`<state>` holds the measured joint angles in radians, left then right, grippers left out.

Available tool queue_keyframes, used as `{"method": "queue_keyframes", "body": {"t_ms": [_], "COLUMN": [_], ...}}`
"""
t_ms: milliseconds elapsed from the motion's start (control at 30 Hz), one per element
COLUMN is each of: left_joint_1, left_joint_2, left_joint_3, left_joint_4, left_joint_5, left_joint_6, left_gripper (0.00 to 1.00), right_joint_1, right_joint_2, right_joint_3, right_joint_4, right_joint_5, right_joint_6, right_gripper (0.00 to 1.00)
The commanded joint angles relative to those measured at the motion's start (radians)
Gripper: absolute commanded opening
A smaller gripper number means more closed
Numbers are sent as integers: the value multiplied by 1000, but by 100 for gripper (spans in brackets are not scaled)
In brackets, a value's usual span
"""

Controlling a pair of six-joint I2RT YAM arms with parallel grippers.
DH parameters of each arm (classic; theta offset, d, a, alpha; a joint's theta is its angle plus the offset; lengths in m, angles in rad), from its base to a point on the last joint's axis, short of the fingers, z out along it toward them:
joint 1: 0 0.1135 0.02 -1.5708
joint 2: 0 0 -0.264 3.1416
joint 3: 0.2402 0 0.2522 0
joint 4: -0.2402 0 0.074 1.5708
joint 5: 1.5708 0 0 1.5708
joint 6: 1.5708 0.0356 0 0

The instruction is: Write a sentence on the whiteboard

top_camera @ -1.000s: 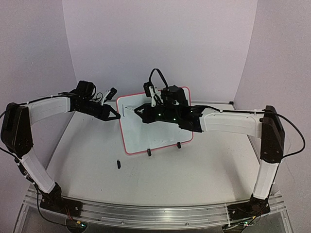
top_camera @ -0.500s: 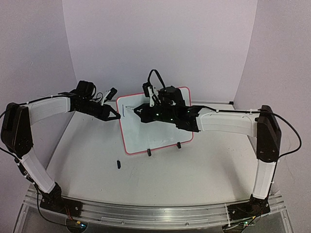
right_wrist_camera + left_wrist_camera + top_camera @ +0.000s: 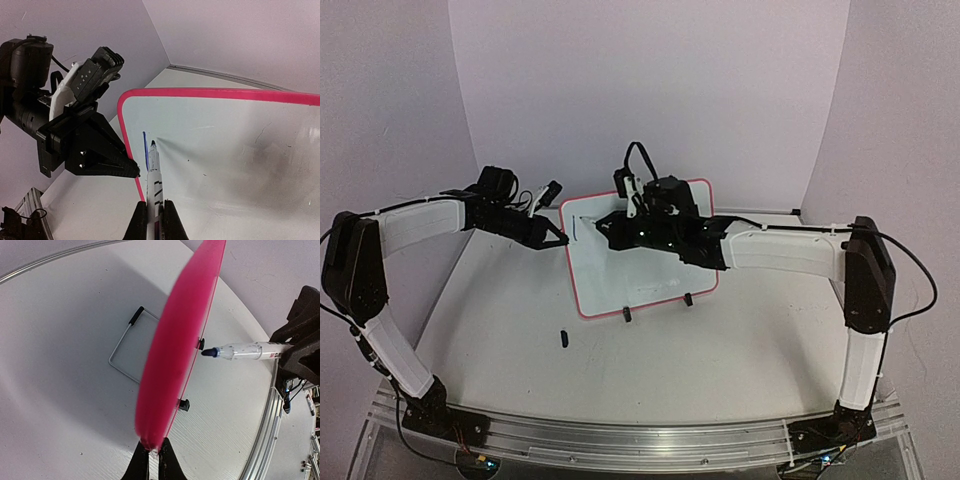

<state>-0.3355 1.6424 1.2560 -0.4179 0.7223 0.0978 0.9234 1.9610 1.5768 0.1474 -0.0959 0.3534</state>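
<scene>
- Board (image 3: 642, 268) stands on the table (image 3: 720, 350), leaning back on two black feet (image 3: 627, 315) at its bottom edge, and sits between the two arms.
- Left gripper (image 3: 561, 241) is at the board's left edge, near the top corner. Its fingers (image 3: 141, 463) are pressed together on the red rim, pinching it.
- Right gripper (image 3: 611, 229) is in front of the board's upper left area. Its fingers (image 3: 138, 221) are closed on the marker (image 3: 155, 181), which is held by its barrel.
- The marker's blue tip points at the board face, just right of the stroke. Can't tell if the tip is touching.
- The sentence (image 3: 145, 150) is only one short blue vertical stroke, close to the board's left border and below the top left corner.
- No other letters are visible on the board.
- Faint grey smudges (image 3: 272, 167) mark the right part of the board face.
- Wire stand (image 3: 121, 348) is behind the board, seen in the left wrist view.
- Small dark bit (image 3: 563, 338) lies on the table in front of the board's lower left corner, apart from it. Too small to tell what it is.
</scene>
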Motion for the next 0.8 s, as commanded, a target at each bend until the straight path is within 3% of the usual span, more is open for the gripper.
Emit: {"method": "queue_keyframes", "body": {"t_ms": [0,767], "left_joint_1": [-22,-25], "left_joint_2": [1,6], "left_joint_3": [7,11], "left_joint_4": [-15,-19], "left_joint_5": [-44,-53], "left_joint_6": [28,33], "left_gripper": [0,0], "right_joint_1": [-6,-6], "right_joint_2": [29,52], "right_joint_3": [35,47], "right_joint_4": [-5,-15], "right_joint_5": [12,-34], "right_joint_6": [11,12], "right_gripper": [0,0]}}
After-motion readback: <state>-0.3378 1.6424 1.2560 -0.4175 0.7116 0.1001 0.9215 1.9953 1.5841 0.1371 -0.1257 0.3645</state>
